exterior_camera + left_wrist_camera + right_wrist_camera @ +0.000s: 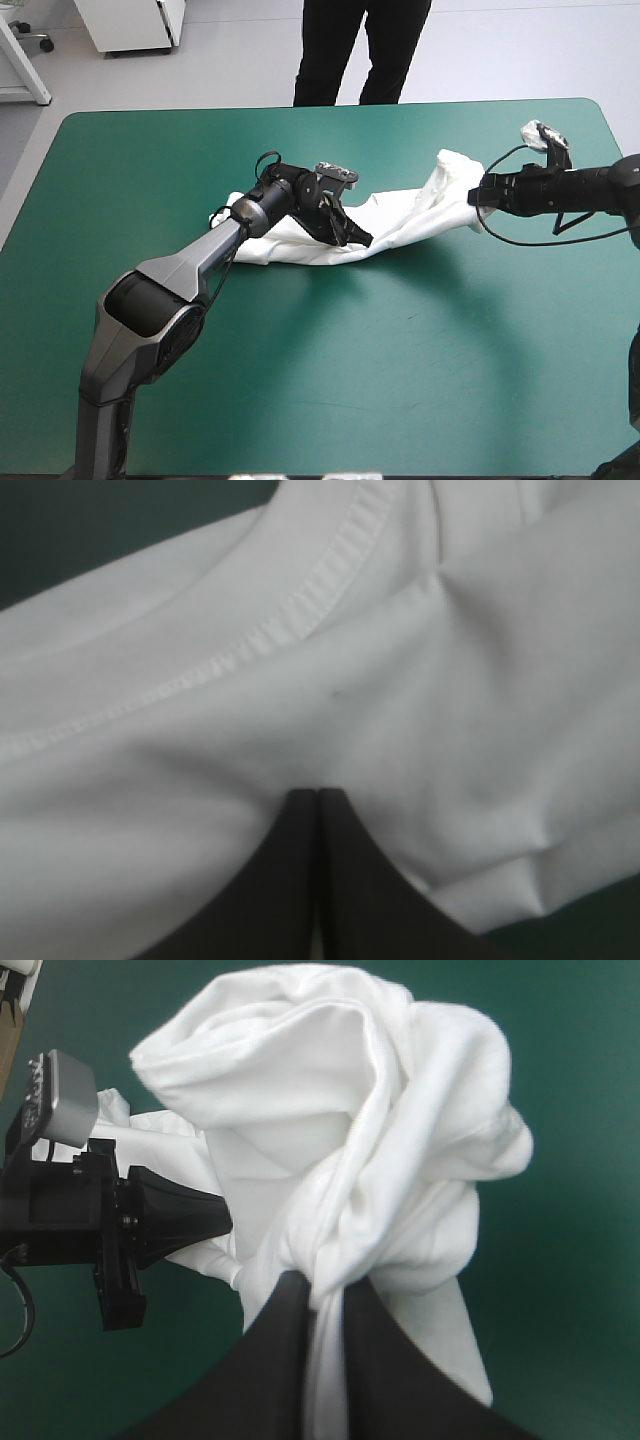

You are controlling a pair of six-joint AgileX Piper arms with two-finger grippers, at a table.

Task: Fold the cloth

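The left gripper (358,237) is shut on nothing and the right gripper (474,198) clenches its fingers on the white T-shirt (405,215), stretched out over the worktop (400,380)

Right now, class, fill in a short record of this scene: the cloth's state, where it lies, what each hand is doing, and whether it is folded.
Cloth: white T-shirt, crumpled, drawn out into a long strip
Place: on the teal-green table, in its far half
Left hand: shut on nothing, over the T-shirt, a stitched hem just ahead of it
Right hand: shut on the T-shirt, bunched fabric raised at that end
Fold: not yet done
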